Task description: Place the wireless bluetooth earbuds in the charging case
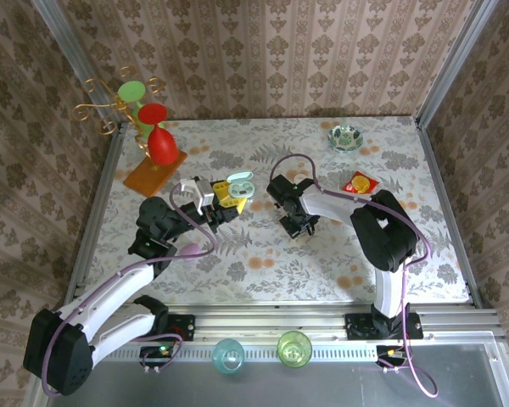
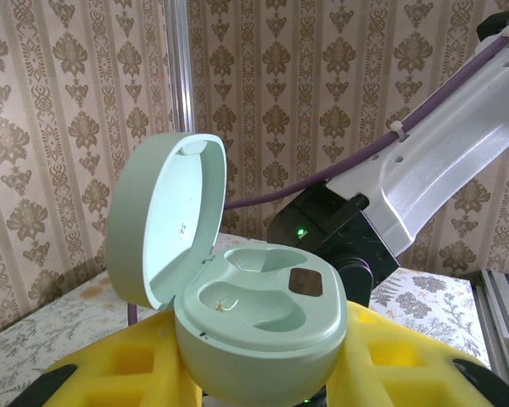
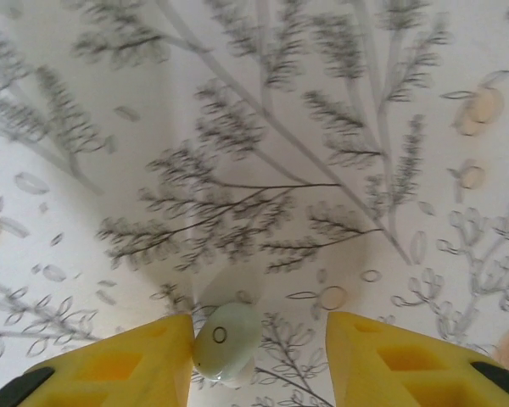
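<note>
Right wrist view is showing one earbud (image 3: 226, 343), a smooth, glossy, pale mint bean with a small ring mark, lying on the counter (image 3: 263, 170), whose matte surface is carrying grey fern prints. It is touching one blocky yellow finger (image 3: 127, 365) of the right hand (image 3: 259, 360); the other finger is standing apart, so this hand is released. Left wrist view is revealing the charging case (image 2: 263, 314), a rounded mint pebble with its lid (image 2: 165, 220) hinged up and two moulded wells (image 2: 263, 259) facing upward. The left hand (image 2: 263, 381) is clenching it between yellow pads (image 2: 119, 373).
</note>
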`<move>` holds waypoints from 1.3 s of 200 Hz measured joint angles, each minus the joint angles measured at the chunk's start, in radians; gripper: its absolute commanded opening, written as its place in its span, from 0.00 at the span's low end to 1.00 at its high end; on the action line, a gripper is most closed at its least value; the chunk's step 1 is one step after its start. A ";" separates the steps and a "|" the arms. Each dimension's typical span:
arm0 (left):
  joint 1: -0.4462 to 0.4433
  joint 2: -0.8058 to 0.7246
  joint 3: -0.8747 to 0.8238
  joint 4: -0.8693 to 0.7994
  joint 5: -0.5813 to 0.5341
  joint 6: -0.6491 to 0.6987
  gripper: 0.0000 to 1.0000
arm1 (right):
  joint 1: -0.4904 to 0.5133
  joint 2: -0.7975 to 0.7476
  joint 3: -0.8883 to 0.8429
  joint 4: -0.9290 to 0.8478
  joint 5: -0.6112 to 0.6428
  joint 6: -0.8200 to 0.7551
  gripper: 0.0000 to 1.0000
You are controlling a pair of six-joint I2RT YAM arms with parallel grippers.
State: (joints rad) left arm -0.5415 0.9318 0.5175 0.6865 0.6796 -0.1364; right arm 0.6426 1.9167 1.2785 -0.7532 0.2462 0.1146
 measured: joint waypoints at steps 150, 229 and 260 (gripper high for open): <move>0.039 -0.050 0.008 -0.066 0.016 0.033 0.25 | 0.090 -0.010 0.058 -0.087 0.173 0.340 0.42; 0.042 -0.039 0.015 -0.066 0.031 0.033 0.25 | 0.092 0.147 0.246 -0.239 0.188 0.489 0.37; 0.046 -0.032 0.015 -0.065 0.032 0.033 0.25 | 0.091 0.151 0.246 -0.262 0.188 0.515 0.34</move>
State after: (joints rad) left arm -0.4957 0.8997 0.5327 0.6216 0.7113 -0.1036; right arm 0.7338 2.0682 1.5242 -1.0153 0.4343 0.6296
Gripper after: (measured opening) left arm 0.341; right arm 0.352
